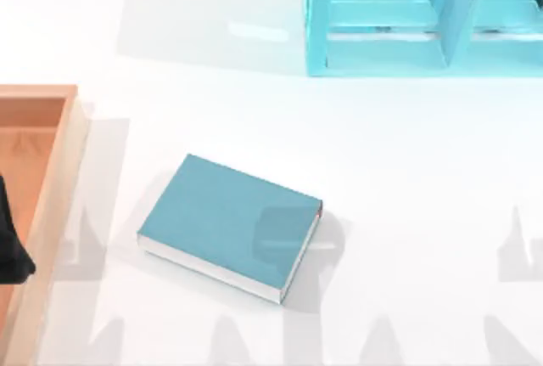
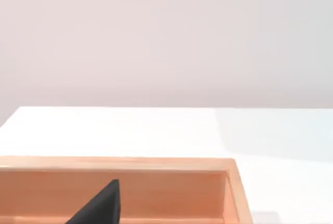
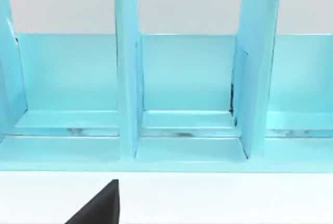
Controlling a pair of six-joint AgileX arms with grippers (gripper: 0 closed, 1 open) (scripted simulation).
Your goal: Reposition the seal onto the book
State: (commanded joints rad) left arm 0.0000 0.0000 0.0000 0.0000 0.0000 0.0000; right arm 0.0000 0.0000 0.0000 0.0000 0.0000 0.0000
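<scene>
The book (image 1: 231, 226), teal-blue with white page edges and a tiny red corner, lies flat and slightly turned near the middle of the white table. The seal is out of view. My left arm (image 1: 10, 243) hangs over the wooden tray (image 1: 53, 205) at the table's left edge. In the left wrist view a black part of my left gripper (image 2: 99, 207) sits above the tray's inner wall (image 2: 171, 193). A black part of my right gripper (image 3: 99, 207) shows in the right wrist view, over the table in front of the cyan shelf unit (image 3: 127, 78).
The cyan shelf unit (image 1: 382, 18) with upright dividers stands at the back right of the table. The wooden tray has raised walls along the left edge. White tabletop (image 1: 407, 213) surrounds the book.
</scene>
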